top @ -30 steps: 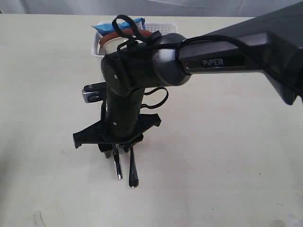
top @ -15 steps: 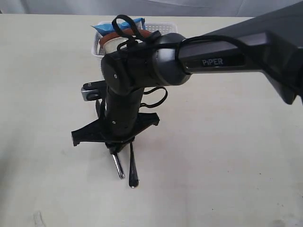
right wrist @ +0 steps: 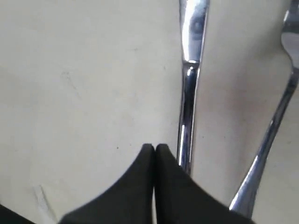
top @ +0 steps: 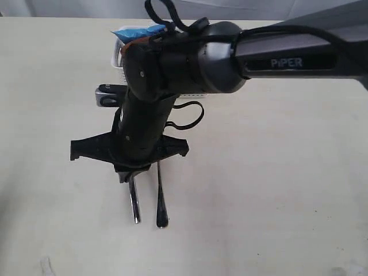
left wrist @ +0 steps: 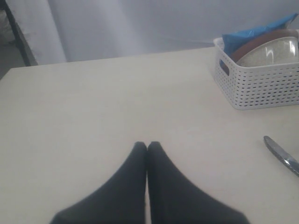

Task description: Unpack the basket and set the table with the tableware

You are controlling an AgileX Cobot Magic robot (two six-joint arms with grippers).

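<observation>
The steel knife and fork lie side by side on the table. My right gripper hangs just above their far ends, reaching across from the right. In the right wrist view it is shut on nothing, with the knife right beside its fingers and the fork farther off. The white basket holds a brown-red plate and a pale bowl. My left gripper is shut and empty over bare table, well away from the basket.
A blue snack packet stands in the basket behind the plate. My right arm covers most of the basket in the exterior view. The knife's tip shows at the edge of the left wrist view.
My right gripper's jaws went from open to shut with nothing in them, and the wrist rose. The knife swung from slanted to parallel with the fork. The left gripper has not moved.
</observation>
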